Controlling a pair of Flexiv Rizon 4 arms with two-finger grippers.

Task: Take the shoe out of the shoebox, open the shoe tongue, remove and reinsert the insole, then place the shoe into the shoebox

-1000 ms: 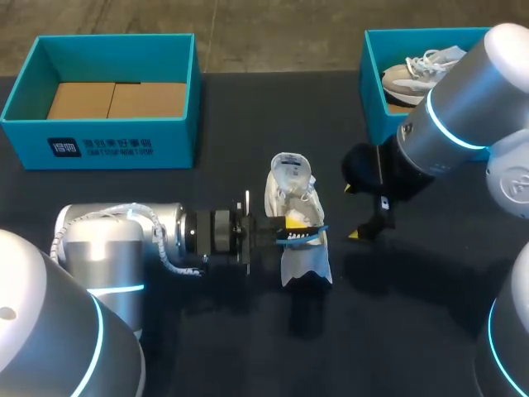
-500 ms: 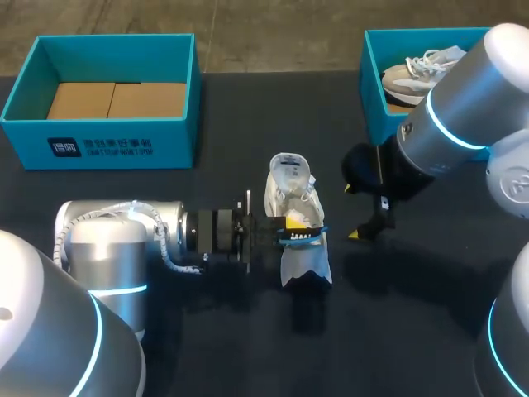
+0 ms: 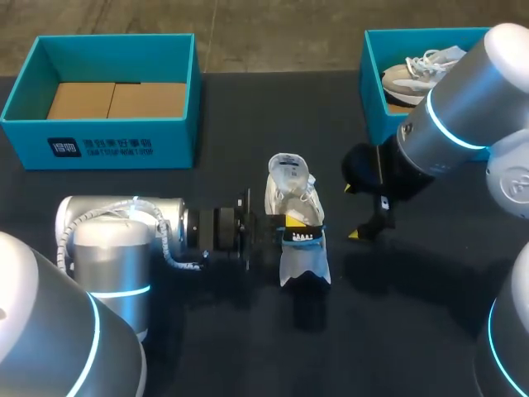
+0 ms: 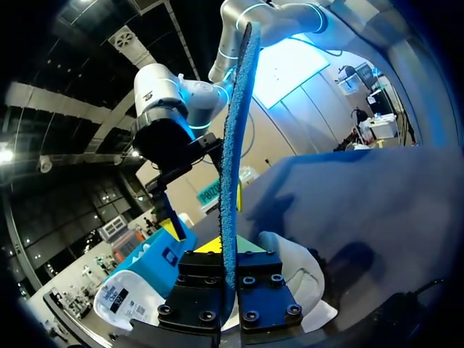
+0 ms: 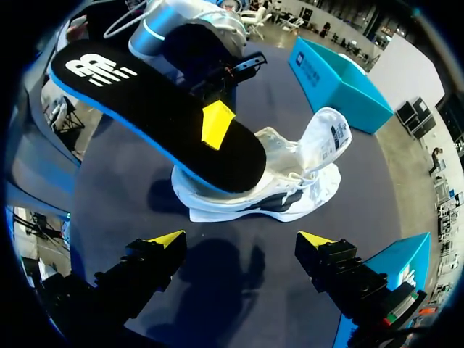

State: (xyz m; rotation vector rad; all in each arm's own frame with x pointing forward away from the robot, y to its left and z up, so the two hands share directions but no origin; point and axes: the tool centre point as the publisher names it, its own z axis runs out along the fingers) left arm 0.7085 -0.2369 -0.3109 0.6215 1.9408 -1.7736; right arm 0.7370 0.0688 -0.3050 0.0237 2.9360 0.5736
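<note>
Left claw (image 3: 289, 231) is closed on the insole (image 3: 304, 236), which is gripped from both sides near its lower end. In the left wrist view the insole is seen edge-on, rising straight up from between the fingers. It is black on one face, with a blue edge. It is held just above the shoe (image 3: 291, 188), and its end is over the shoe's opening. Whether it touches the shoe cannot be told.

The shoe is white and is set on its sole near the middle of the counter (image 3: 413, 322). Its tongue (image 5: 328, 135) is folded out and up.

The right claw (image 5: 239, 243) is held wide apart just beside the shoe, on the side toward the right edge. Nothing is gripped by it, and the shoe is seen ahead of its fingers.

A teal box (image 3: 107, 150) with a cardboard floor is placed at the far left corner. A second teal box (image 3: 372, 91) is placed at the far right corner, and another shoe (image 3: 417, 70) is seen lying inside it.
</note>
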